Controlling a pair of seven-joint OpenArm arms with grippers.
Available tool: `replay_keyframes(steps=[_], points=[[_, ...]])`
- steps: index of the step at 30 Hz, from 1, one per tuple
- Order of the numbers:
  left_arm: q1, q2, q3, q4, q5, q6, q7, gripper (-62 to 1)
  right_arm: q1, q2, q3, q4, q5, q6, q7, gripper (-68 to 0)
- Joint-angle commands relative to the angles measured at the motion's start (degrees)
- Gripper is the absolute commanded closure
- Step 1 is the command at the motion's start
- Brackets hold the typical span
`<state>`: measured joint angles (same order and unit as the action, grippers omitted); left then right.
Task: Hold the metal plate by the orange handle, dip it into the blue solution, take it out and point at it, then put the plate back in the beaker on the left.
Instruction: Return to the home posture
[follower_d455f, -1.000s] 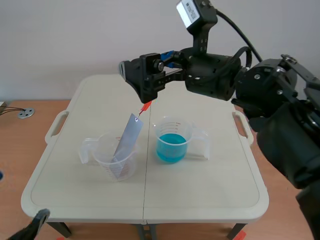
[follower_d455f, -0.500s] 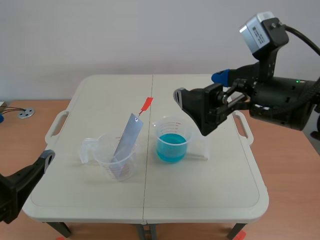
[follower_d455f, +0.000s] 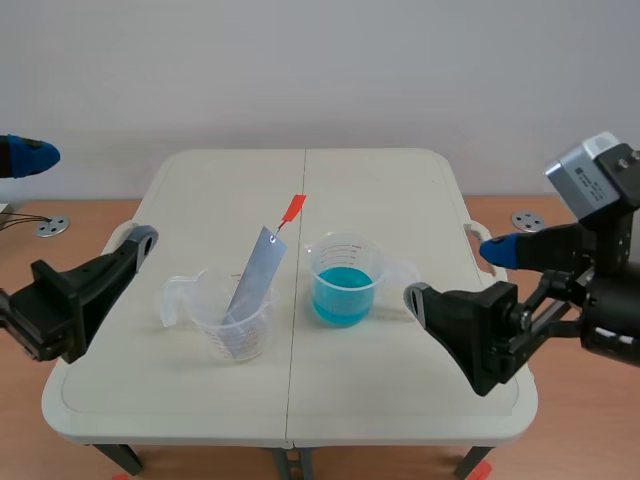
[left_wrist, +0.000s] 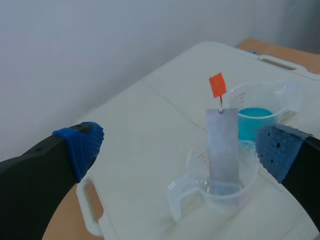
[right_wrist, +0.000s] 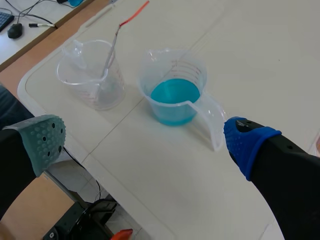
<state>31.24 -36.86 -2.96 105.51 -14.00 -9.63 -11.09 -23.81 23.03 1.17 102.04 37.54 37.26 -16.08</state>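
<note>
Metal plate (follower_d455f: 255, 278) leans tilted in left beaker (follower_d455f: 238, 325), near table (follower_d455f: 400, 425) middle, orange handle (follower_d455f: 292, 207) sticking up free. I see left gripper (follower_d455f: 92, 198) spread wide, holding nothing, at table's left edge; plate well ahead of its fingers. Right gripper (follower_d455f: 455, 275) likewise spread and bare near right front corner, blue beaker (follower_d455f: 343, 282) ahead of it.

Grey metal plate (follower_d455f: 254, 277) standing tilted in the clear left beaker (follower_d455f: 256, 336), its upper end leaning past the rim. A small orange handle (follower_d455f: 291, 208) on a thin wire tops the plate. Just beside it on the tabletop (follower_d455f: 400, 195), the right beaker (follower_d455f: 322, 258) is partly filled with blue solution (follower_d455f: 343, 292).
</note>
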Motion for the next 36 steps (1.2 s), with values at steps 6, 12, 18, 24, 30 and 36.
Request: replay_keyframes(steps=[6, 12, 18, 24, 30, 36], points=[[-3.7, 0.2, 4.9, 2.3, -0.4, 0.0, 1.9, -62.3, -4.3, 0.5, 2.3, 2.4, -0.1, 0.0, 3.5, -66.5], [-5.2, 0.2, 7.6, 2.3, -0.3, 0.0, 2.0, -62.3, -4.8, 0.5, 2.5, 2.4, -2.4, 0.0, 3.8, -66.5], [-5.6, 0.2, 8.0, 2.3, -0.3, 0.0, 1.9, -62.3, -4.8, 0.5, 2.5, 2.4, -2.4, 0.0, 3.8, -66.5], [-5.7, 0.2, 8.0, 2.3, -0.3, 0.0, 1.9, -62.3, -4.8, 0.3, 2.5, 2.4, -2.4, 0.0, 3.8, -66.4], [-5.7, 0.2, 8.0, 2.3, -0.3, 0.0, 1.9, -62.3, -4.8, 0.3, 2.5, 2.4, -2.4, 0.0, 3.8, -66.3], [-5.7, 0.2, 8.0, 2.4, -0.3, 0.0, 1.6, -62.3, -4.8, 0.3, 2.5, 2.4, -2.4, 0.0, 3.5, -66.3]])
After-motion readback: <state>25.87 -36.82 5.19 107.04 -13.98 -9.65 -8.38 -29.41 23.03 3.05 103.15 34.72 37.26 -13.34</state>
